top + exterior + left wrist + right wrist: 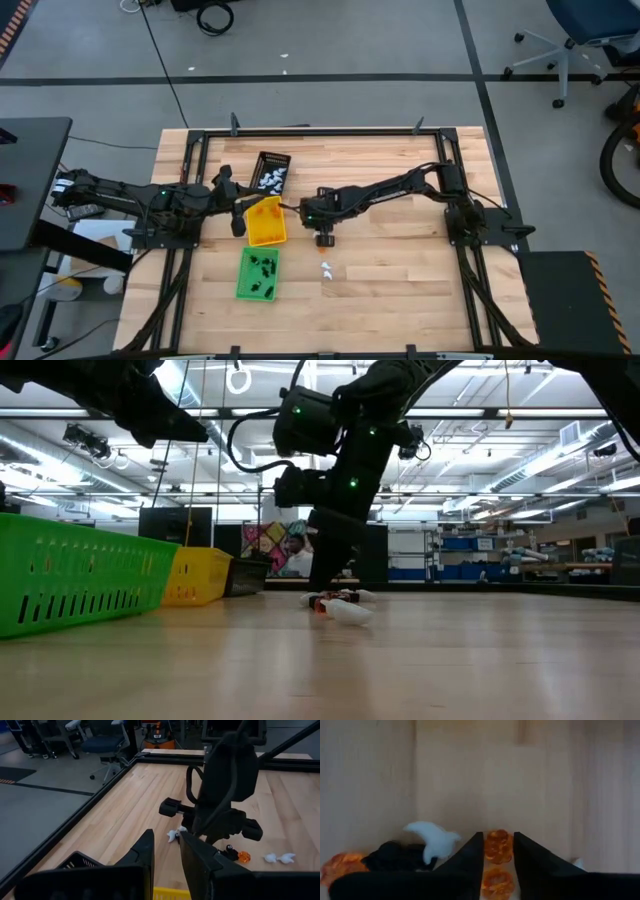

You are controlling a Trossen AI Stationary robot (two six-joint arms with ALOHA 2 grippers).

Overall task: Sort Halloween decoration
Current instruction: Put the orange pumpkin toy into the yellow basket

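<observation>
Three trays sit left of centre on the wooden worktop [400, 290]: a black tray [271, 172] with white trinkets [268, 179] in it, a yellow tray [265, 221] just below it, and a green tray [258, 273] nearest the front edge holding black trinkets [263, 265]. A few loose pieces lie on the bare wood right of the trays, among them two white ones [326, 269] close together.

The right tool [498, 851] reaches down to the worktop beside the yellow tray. Its fingers stand a little apart, with an orange pumpkin-like trinket [498, 845] in the gap between them; whether the pads press on it cannot be told. A second orange piece [498, 881] lies just under the fingers, and a white ghost shape [433, 840] rests against a black piece [395, 856] beside them, with another orange piece [337, 865] further out.

The left tool [165, 852] hovers by the black and yellow trays, its fingers parted and holding nothing.
</observation>
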